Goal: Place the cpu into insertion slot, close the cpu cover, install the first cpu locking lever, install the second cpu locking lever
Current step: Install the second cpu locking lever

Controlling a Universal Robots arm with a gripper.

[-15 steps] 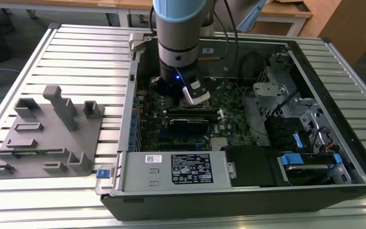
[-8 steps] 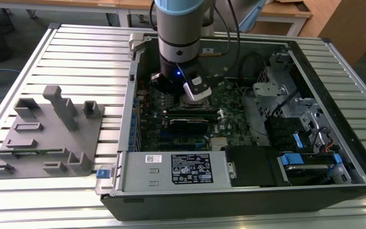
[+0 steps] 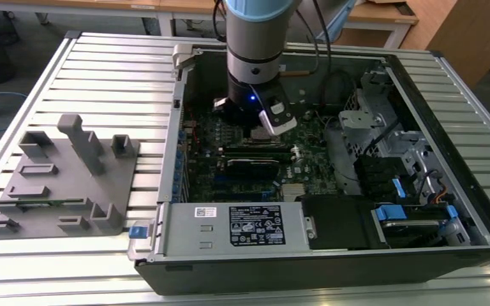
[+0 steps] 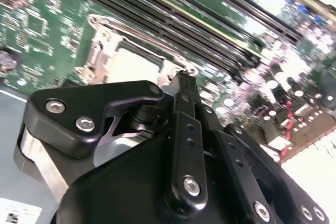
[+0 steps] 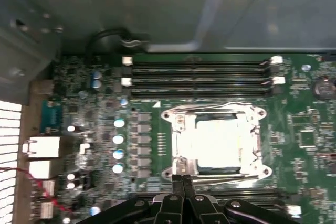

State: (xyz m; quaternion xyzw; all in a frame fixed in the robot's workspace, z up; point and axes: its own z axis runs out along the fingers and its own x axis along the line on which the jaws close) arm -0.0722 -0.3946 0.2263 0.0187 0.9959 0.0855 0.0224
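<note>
**One arm working low inside the open computer case**

One arm is reaching down into the open computer case, which is lying on a slatted metal table. The case walls are hemming the arm in on the exterior view's left, and a drive cage is standing close on that view's right. A grey parts fixture is sitting well apart on the table. A white printed label is showing on the power supply, too small to read.

The gripper is hovering at the edge of the insertion slot, its fingertips pressed together and holding nothing. The cpu is lying in the slot, bright and pale, with the cpu cover framing it. Long black memory slots are running just beside the socket on the green motherboard.
</note>
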